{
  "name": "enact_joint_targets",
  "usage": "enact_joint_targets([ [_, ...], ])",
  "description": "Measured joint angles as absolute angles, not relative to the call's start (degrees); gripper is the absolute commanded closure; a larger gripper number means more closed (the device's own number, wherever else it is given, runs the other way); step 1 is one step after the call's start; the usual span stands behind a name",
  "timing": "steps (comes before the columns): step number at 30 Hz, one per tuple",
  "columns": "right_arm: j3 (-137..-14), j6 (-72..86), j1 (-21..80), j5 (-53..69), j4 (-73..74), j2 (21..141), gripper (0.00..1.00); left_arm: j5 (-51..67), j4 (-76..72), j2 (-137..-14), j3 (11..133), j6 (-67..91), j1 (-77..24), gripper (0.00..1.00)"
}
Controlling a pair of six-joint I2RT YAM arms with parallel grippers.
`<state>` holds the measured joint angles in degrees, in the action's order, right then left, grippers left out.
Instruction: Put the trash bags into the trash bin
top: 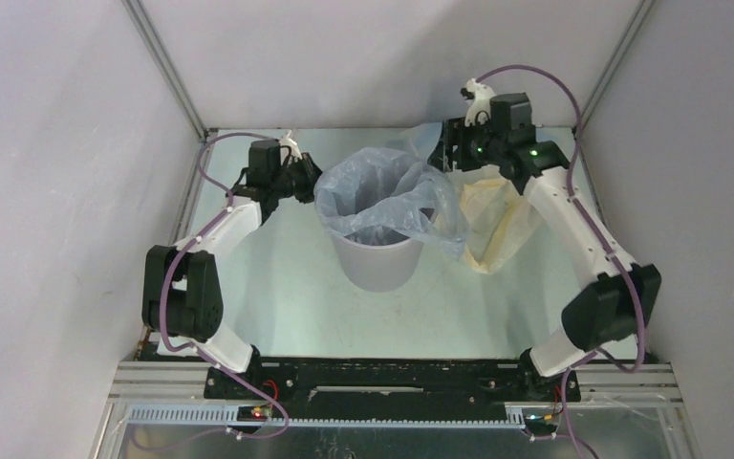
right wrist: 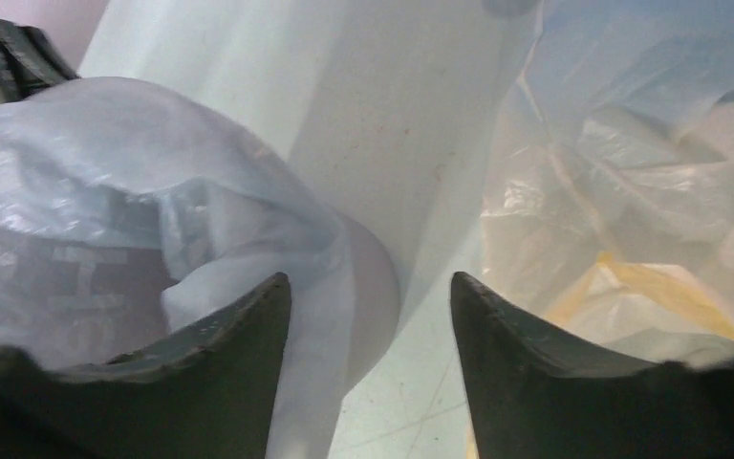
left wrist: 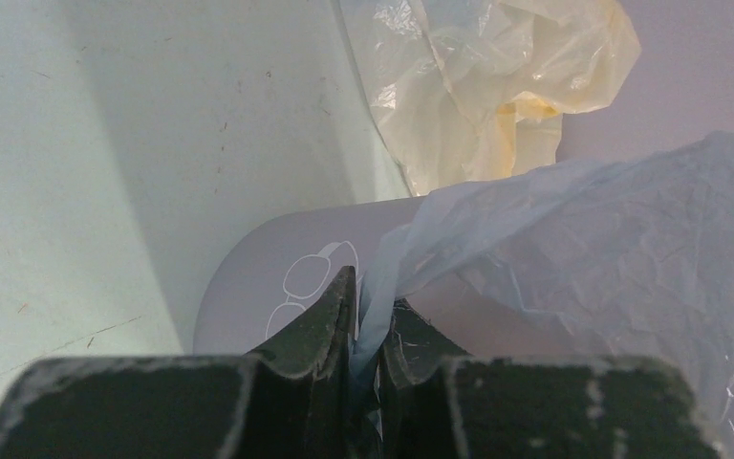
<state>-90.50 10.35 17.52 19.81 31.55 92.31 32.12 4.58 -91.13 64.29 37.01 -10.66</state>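
Note:
The light grey trash bin (top: 378,260) stands mid-table with a pale blue-grey trash bag (top: 382,196) draped inside and over its rim. My left gripper (top: 308,178) is at the bin's left rim, shut on a pinch of that bag's edge (left wrist: 375,306); the bin wall (left wrist: 277,277) shows behind its fingers. My right gripper (top: 459,143) hovers open and empty at the bin's far right, its fingers (right wrist: 248,325) straddling the bagged rim (right wrist: 201,229). A cream-yellow trash bag (top: 493,218) lies crumpled right of the bin, also in the wrist views (left wrist: 483,76) (right wrist: 631,239), with pale blue film (right wrist: 650,48) at its far side.
Grey walls close in the table on the left, back and right. The pale green table surface (top: 287,287) runs around the bin. The arm bases sit on a black rail (top: 392,378) at the near edge.

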Motion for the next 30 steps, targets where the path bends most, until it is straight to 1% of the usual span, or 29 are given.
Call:
enact_joint_targets([
  [2, -90.5, 10.8, 17.3, 19.3, 32.1, 88.9, 0.21, 32.1, 4.6, -91.1, 64.3, 37.0, -10.7, 0.82],
  [3, -90.5, 11.1, 17.3, 19.2, 32.1, 87.2, 0.18, 32.1, 4.6, -91.1, 64.3, 37.0, -10.7, 0.82],
  [5, -90.3, 11.7, 17.2, 19.1, 32.0, 83.7, 0.17, 32.1, 4.6, -91.1, 64.3, 37.0, -10.7, 0.82],
  [8, -88.6, 12.9, 17.2, 19.3, 31.9, 77.9, 0.20, 32.1, 4.6, -91.1, 64.3, 37.0, -10.7, 0.83],
  [11, -84.8, 14.4, 17.1, 19.9, 31.4, 72.4, 0.25, 32.1, 4.6, -91.1, 64.3, 37.0, -10.7, 0.82],
  [12, -82.7, 14.9, 17.1, 20.2, 31.5, 70.5, 0.26, 32.1, 4.6, -91.1, 64.3, 37.0, -10.7, 0.84],
  [14, -78.3, 16.2, 17.1, 20.4, 31.6, 67.0, 0.28, 32.1, 4.6, -91.1, 64.3, 37.0, -10.7, 0.98],
  [15, -75.5, 16.8, 17.1, 20.7, 31.5, 65.2, 0.29, 32.1, 4.6, -91.1, 64.3, 36.9, -10.7, 1.00],
  [17, -70.2, 18.2, 17.1, 21.3, 31.9, 61.9, 0.32, 32.2, 4.6, -91.1, 64.3, 36.9, -10.7, 1.00],
  [20, -64.1, 20.0, 17.1, 22.3, 32.5, 58.2, 0.41, 32.1, 4.6, -91.1, 64.3, 36.6, -10.7, 1.00],
  [22, -60.9, 21.1, 17.1, 23.0, 32.5, 56.4, 0.52, 32.1, 4.6, -91.1, 64.3, 36.5, -10.7, 1.00],
  [23, -59.5, 21.6, 17.1, 23.4, 32.3, 55.7, 0.59, 32.1, 4.6, -91.1, 64.3, 36.5, -10.7, 1.00],
  [26, -55.7, 22.8, 17.1, 24.4, 31.2, 54.6, 0.88, 31.7, 4.6, -91.1, 63.7, 36.4, -10.7, 1.00],
  [27, -54.6, 23.1, 17.1, 24.7, 30.8, 54.6, 0.95, 31.7, 4.6, -91.1, 63.4, 36.4, -10.7, 1.00],
  [28, -53.7, 23.2, 17.1, 24.9, 30.5, 54.7, 0.99, 31.7, 4.6, -91.1, 63.1, 36.4, -10.7, 1.00],
  [30, -51.8, 23.9, 17.1, 25.5, 29.6, 55.4, 1.00, 31.6, 4.7, -91.1, 62.3, 36.4, -10.8, 1.00],
])
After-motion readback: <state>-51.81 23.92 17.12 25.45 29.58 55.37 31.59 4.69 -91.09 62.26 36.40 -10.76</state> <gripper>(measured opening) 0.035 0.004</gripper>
